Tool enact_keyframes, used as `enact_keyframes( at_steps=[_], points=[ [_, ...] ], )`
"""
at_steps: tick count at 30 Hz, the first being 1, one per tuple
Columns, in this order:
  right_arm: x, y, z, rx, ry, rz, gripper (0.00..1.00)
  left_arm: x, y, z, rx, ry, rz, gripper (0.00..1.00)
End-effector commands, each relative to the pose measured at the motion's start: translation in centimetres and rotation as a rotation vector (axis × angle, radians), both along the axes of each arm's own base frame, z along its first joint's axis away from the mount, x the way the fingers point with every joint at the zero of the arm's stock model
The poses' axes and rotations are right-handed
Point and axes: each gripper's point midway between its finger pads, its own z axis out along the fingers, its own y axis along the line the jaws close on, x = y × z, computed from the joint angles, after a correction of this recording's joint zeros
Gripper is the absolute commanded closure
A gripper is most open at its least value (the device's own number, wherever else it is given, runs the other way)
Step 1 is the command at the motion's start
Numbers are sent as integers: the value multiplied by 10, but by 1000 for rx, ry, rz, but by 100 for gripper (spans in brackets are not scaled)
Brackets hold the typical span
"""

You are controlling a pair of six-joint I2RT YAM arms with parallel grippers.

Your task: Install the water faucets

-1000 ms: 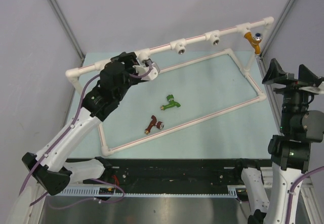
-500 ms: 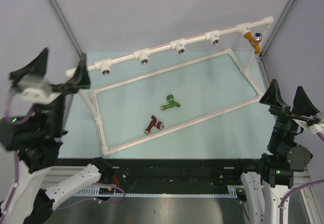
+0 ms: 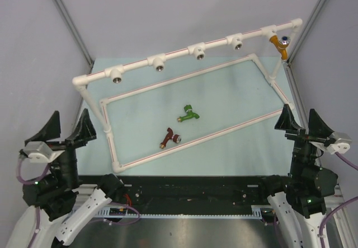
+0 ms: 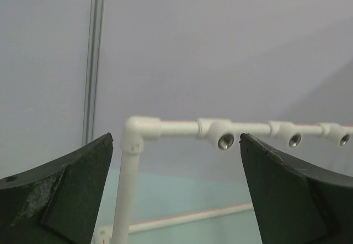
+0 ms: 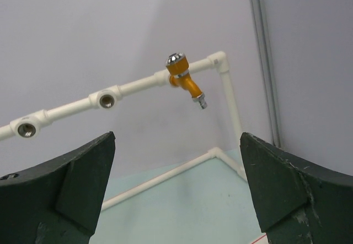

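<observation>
The orange-yellow faucet (image 3: 279,42) hangs screwed into the rightmost socket of the white pipe frame (image 3: 179,54); it also shows in the right wrist view (image 5: 185,80). The green faucet (image 3: 188,114) and the dark red-brown faucet (image 3: 170,138) lie loose on the mat inside the frame's base. My left gripper (image 3: 67,129) is open and empty at the near left, far from the faucets. My right gripper (image 3: 304,122) is open and empty at the near right. In the left wrist view (image 4: 176,200) the jaws stand wide apart, facing the frame's left corner.
The frame's top bar carries several empty silver-ringed tee sockets (image 3: 159,64). Its base rectangle (image 3: 184,147) lies on the pale green mat (image 3: 224,102). Metal enclosure posts (image 3: 67,21) stand at the back corners. A black rail (image 3: 190,189) runs along the near edge.
My left arm has pulled back from the frame's top bar to the near left. My right arm has lowered and drawn back a little. The faucets have not moved.
</observation>
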Motion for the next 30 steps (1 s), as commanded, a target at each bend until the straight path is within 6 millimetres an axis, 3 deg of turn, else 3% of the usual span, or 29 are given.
enact_keyframes(
  at_steps=[1,4,5,10,18,30],
  points=[
    [4,-8,-20,-1,53,-53,0,9,16,-64,-144,85,59,0],
    [9,1,-25,-51,70,-25,0,5,31,-86,-221,97,107,0],
    [9,1,-26,-46,72,-20,0,14,26,-97,-179,167,129,0],
    [10,11,-25,-35,59,35,0,26,13,-115,-110,193,124,0],
    [12,12,-26,106,44,92,0,22,2,-113,-94,155,68,0],
    [18,11,-28,100,55,78,0,25,-2,-114,-96,150,54,0]
  ],
)
